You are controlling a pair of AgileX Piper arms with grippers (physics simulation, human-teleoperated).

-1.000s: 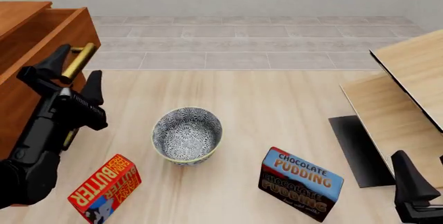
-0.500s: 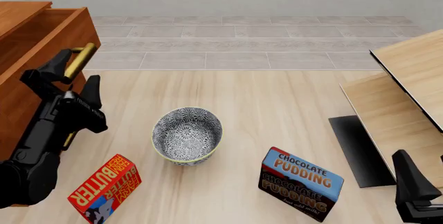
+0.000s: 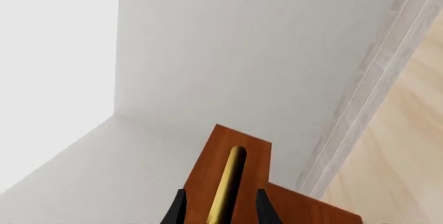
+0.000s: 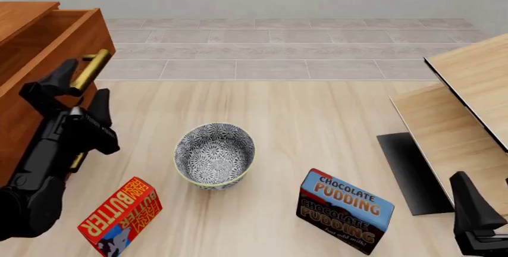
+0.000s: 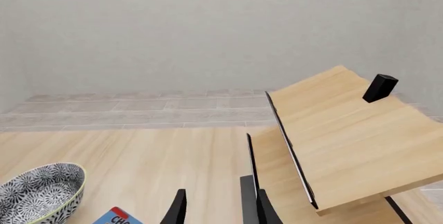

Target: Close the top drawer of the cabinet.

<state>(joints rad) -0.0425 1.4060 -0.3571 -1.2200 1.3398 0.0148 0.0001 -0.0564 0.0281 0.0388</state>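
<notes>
The reddish-brown cabinet (image 4: 22,123) stands at the table's left edge. Its top drawer (image 4: 44,37) is pulled out, with its inside showing. The drawer's brass bar handle (image 4: 90,66) sits on the front panel. My left gripper (image 4: 80,88) is open, with one finger on each side of the handle's lower end. In the left wrist view the handle (image 3: 227,185) runs between the two fingertips (image 3: 178,211) against the drawer front (image 3: 246,156). My right gripper (image 5: 218,211) is open and empty; only one finger (image 4: 470,206) shows at the front view's bottom right.
A patterned bowl (image 4: 214,153) sits mid-table, with a butter box (image 4: 121,215) at front left and a chocolate pudding box (image 4: 345,209) at front right. Pale wood furniture (image 4: 460,108) with a dark panel (image 4: 408,171) fills the right side.
My left gripper has shifted slightly down and to the left along the handle. The drawer and the right arm have not visibly moved.
</notes>
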